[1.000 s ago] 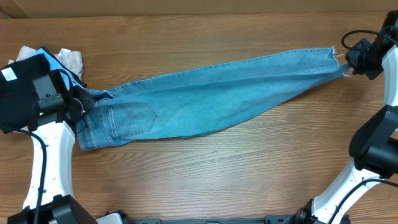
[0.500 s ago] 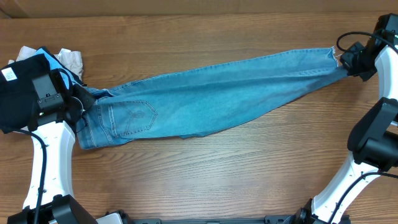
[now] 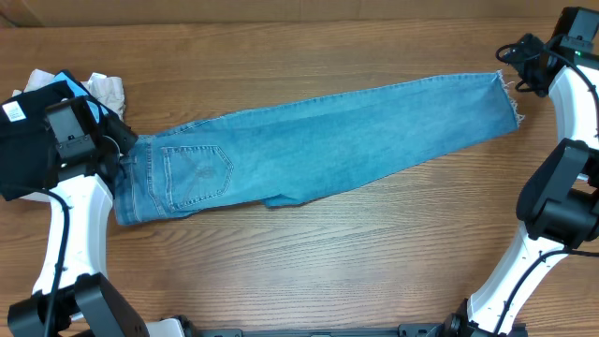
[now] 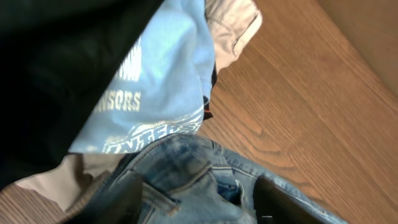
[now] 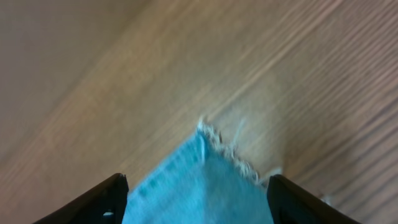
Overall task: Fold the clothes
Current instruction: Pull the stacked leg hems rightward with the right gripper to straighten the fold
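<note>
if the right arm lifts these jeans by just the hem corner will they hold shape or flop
Probably flop: the jeans lie flat and limp on the table, with soft creases in the cloth. Likely heavy for cloth, being long denim, so the far end would drag. The frayed hem looks thin, so a corner pinch might slip.

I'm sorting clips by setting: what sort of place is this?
Likely a robot lab workbench, not a home: two white robot arms flank a wood-grain table with jeans spread flat and spare garments heaped aside.

On the wooden table [image 3: 328,262], a black garment [image 3: 19,159] overlaps a cyan cloth [image 4: 158,74] and a beige cloth [image 4: 235,23].
</note>
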